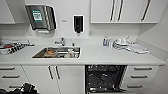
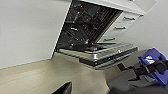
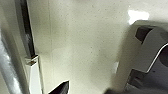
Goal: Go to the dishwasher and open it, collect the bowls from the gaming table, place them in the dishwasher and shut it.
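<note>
You are parked facing the white tabletop (image 1: 100, 56), with the dishwasher (image 1: 104, 78) standing open below it, to the right of the sink (image 1: 57, 52); its dark racked interior is exposed, and the left wrist view shows the door (image 2: 110, 56) dropped down flat in front of the cavity. Judged from this, the opening step is done, while the bowls are not yet collected, loaded, or shut in. You cannot tell from these views whether either end effector has its fingers apart or together.
</note>
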{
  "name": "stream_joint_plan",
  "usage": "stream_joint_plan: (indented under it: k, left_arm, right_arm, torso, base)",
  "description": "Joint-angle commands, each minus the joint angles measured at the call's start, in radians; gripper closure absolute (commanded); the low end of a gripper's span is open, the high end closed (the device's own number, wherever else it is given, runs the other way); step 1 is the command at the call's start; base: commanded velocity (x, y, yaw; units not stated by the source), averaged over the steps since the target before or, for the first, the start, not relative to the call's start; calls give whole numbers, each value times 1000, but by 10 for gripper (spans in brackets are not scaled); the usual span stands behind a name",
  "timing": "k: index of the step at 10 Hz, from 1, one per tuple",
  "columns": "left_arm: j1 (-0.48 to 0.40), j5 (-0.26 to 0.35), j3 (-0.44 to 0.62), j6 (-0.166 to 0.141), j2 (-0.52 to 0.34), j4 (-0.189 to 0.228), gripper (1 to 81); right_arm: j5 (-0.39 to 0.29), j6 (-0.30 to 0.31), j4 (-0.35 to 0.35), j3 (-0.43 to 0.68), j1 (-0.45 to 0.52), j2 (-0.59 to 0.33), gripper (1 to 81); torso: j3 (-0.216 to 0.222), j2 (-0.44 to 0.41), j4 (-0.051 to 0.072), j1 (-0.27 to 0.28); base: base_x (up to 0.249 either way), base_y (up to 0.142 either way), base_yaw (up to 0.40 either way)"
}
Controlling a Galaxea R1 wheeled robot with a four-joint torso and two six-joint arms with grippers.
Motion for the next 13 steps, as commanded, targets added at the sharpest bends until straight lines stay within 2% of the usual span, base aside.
stream_joint_plan:
  k: [1, 2, 3, 5, 6, 7, 8, 9, 11, 12, 13]
  left_arm:
    - [68, 9, -80, 35, 15, 29, 10]
    - [130, 7, -145, 38, 44, 32, 10]
    - [186, 7, -211, 36, 78, 29, 10]
    - [265, 9, -296, 39, 117, 30, 10]
    - [297, 7, -342, 39, 123, 29, 10]
    - [323, 4, -363, 41, 130, 30, 10]
    - [357, -4, -374, 41, 138, 39, 10]
    - [386, -4, -383, 41, 158, 52, 10]
    - [456, -7, -423, 41, 207, 50, 10]
    - [507, -17, -476, 41, 254, 50, 10]
    - [570, -62, -541, 41, 302, 52, 10]
  right_arm:
    - [-19, -158, -243, 68, 86, -79, 10]
    - [-22, -285, -356, 116, 70, -93, 10]
    - [-21, -393, -419, 161, 44, -116, 10]
    - [-19, -549, -465, 236, -6, -162, 10]
    - [-19, -655, -499, 290, -29, -191, 10]
    - [-19, -716, -511, 310, -49, -204, 10]
    - [-19, -759, -516, 313, -75, -205, 10]
    - [-18, -822, -520, 316, -100, -195, 10]
    - [-19, -836, -519, 331, -141, -185, 10]
    - [-21, -848, -531, 334, -169, -176, 10]
    - [-19, -891, -569, 319, -206, -159, 10]
  torso:
    - [0, 0, 0, 0]
    - [0, 0, 0, 0]
    - [0, 0, 0, 0]
    - [0, 0, 0, 0]
    - [0, 0, 0, 0]
    - [0, 0, 0, 0]
    - [0, 100, 0, -64]
    - [0, 101, 0, -65]
    - [0, 131, 0, -84]
    - [0, 163, 0, -105]
    - [0, 198, 0, -128]
  base:
    - [0, 0, 0]
    - [0, 0, 0]
    - [0, 0, 0]
    - [0, 0, 0]
    - [0, 0, 0]
    - [0, 0, 0]
    - [0, 0, 0]
    - [0, 0, 0]
    - [0, 0, 0]
    - [0, 0, 0]
    - [0, 0, 0]
